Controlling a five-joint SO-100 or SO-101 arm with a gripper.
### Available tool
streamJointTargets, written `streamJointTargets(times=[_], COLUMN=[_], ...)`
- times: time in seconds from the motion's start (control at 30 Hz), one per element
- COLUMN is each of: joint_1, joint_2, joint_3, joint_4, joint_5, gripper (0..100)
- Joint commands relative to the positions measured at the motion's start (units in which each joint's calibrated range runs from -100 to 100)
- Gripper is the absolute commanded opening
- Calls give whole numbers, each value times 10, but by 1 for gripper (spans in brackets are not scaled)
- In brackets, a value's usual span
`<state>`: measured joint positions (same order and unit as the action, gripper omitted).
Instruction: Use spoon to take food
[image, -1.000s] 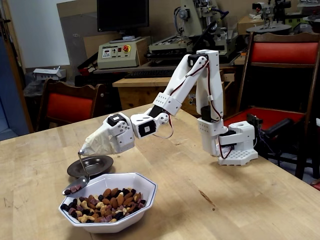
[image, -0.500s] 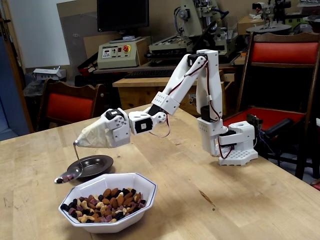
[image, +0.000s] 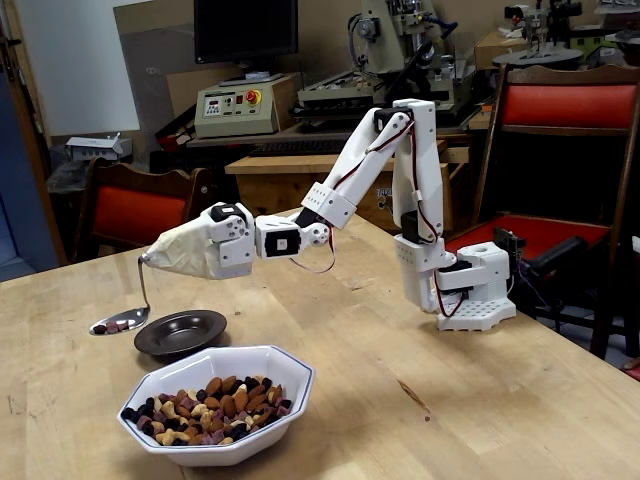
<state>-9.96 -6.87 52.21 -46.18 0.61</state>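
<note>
At left of the frame, the tape-wrapped gripper (image: 150, 260) clasped the spoon (image: 122, 320), hanging above the table (image: 450, 420) beside the dark saucer (image: 181, 332); food (image: 205, 406) filled the white bowl (image: 285, 385) below.

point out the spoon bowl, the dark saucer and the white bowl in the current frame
spoon (image: 118, 322): fixed view, on its shiny oval bowl, left of the saucer.
dark saucer (image: 181, 332): fixed view, on its inner surface.
white bowl (image: 268, 408): fixed view, on its outer right wall.
</note>
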Motion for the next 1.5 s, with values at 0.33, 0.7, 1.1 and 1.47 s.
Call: streamJointTargets(times=[0.33,0.7,1.1,1.47], joint_1=[39,103,163,200], joint_2=[-16,-16,-19,-15], joint_3=[-29,-28,-28,-27], joint_4=[-28,-28,-28,-28], joint_5=[-1,-1,-1,-1], gripper=[4,4,4,4])
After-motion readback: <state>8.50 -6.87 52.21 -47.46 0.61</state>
